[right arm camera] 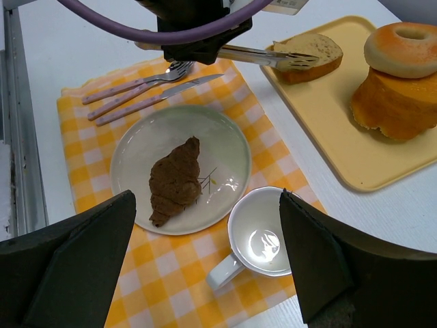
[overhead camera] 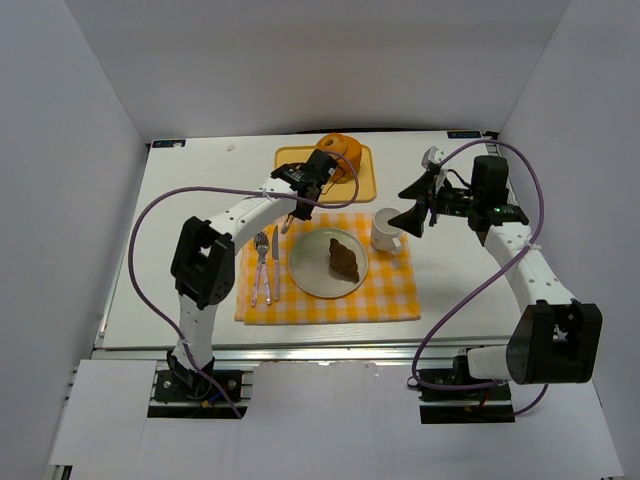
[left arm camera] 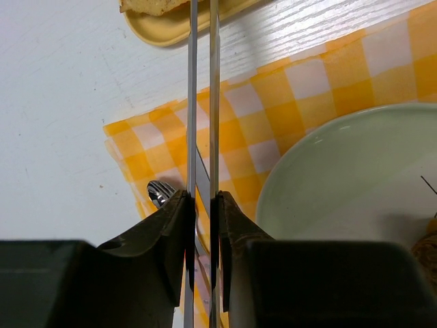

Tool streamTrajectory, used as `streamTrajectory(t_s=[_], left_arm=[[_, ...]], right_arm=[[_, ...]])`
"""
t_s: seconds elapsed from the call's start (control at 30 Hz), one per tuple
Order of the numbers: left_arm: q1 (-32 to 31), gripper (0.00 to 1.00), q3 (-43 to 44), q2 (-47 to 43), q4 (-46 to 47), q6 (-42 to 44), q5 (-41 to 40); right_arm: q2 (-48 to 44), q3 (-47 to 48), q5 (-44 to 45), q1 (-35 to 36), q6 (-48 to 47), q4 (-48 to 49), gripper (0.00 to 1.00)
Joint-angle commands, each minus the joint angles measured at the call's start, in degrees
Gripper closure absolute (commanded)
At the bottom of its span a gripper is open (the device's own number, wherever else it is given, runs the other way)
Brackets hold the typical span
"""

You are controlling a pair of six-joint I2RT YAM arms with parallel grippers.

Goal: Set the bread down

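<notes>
White tabletop (overhead camera: 190,200) lies open left of the checked cloth (overhead camera: 390,295). The bread (right arm camera: 311,61) sits at the yellow tray (right arm camera: 382,171) corner (the arm hides it from above). Left pincer (left arm camera: 203,205) is clamped narrow on tongs (left arm camera: 214,102) whose tips meet the slice; right pincer (overhead camera: 412,206) gapes wide.

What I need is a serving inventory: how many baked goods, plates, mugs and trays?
Baked goods: 4 (croissant, bread slice, ring doughnut, orange bun)
Plate: 1
Mug: 1
Tray: 1
Total: 7
</notes>
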Motion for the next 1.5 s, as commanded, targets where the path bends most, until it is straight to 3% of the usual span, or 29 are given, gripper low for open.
streamTrajectory(t_s=[0.0,0.63,1.2,1.47], left_arm=[[-0.2,1.0,2.4,-5.2,0.9,-1.1,0.9],[-0.2,1.0,-1.2,-15.2,0.6,-4.8,6.9],[-0.1,1.0,-34.9,-47.7,9.7,-15.4,31.4],[-0.2,1.0,-44.6,-52.7,12.3,-19.1,36.4]], right_arm=[[-2.3,-0.8,-1.5,-0.5,0.6,2.0,0.11],[-2.2,-0.7,-1.8,-0.6,1.0,2.2,0.11],[-1.5,0.5,-2.1,-0.7,1.0,1.2,0.11],[-0.8,1.4,-2.3,-0.7,1.5,1.2,0.11]])
